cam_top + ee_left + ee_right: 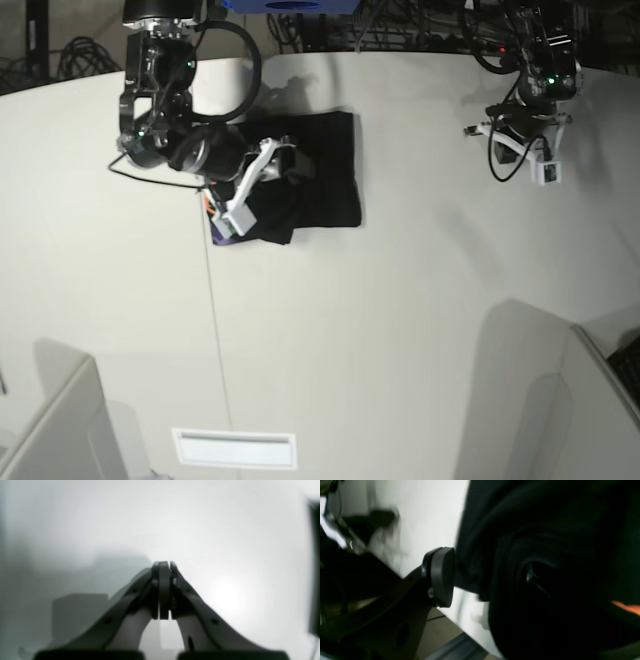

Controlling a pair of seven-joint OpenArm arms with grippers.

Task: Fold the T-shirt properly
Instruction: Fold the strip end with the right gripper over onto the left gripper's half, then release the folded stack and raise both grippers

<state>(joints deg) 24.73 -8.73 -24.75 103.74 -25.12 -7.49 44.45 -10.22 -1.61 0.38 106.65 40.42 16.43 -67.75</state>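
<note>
The black T-shirt (310, 170) lies bunched on the worktop (400, 300). The right gripper (482, 577) stands with jaws wide, cloth between them. The left gripper (165, 566) hangs well apart, jaws closed on nothing.

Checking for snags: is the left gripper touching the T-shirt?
Apart. The base view shows the left gripper over bare table, far from the T-shirt.

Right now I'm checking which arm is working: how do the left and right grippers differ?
The left gripper has its jaws pressed shut on nothing; the right gripper's jaws stand apart, with black cloth lying between them. The left gripper hangs over bare table, far from the T-shirt; the right gripper is at the shirt's edge. Both have dark pads.
</note>
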